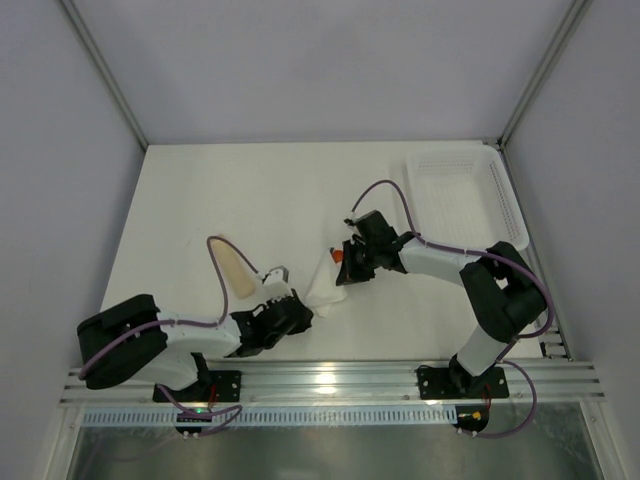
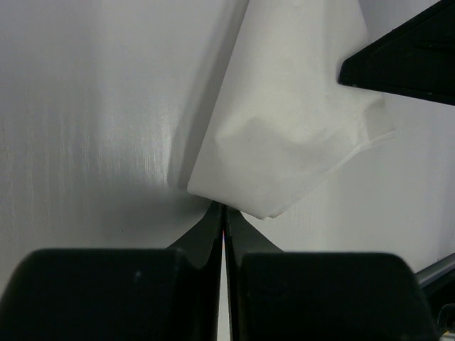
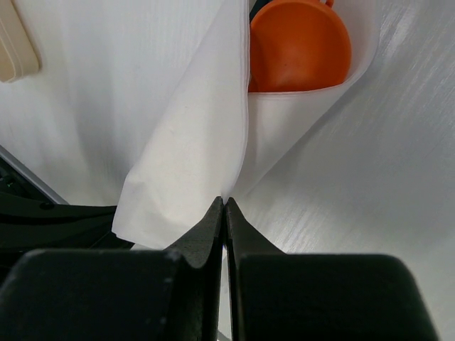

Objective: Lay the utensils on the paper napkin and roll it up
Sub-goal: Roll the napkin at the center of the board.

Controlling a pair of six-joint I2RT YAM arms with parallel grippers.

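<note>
Flanking white table (image 1: 250, 190) with napkin (image 1: 322, 283): grey walls (image 1: 320, 60).

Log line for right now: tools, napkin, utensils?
left tool: shut, tips at napkin corner | right tool: shut at napkin fold | orange utensil: inside fold | tan stick: lying outside napkin

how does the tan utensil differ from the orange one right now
The tan utensil lies bare on the table, outside the napkin; the orange utensil is tucked inside its fold. The tan utensil is pale and flat; the orange one is bright and rounded. Both are small.
</note>
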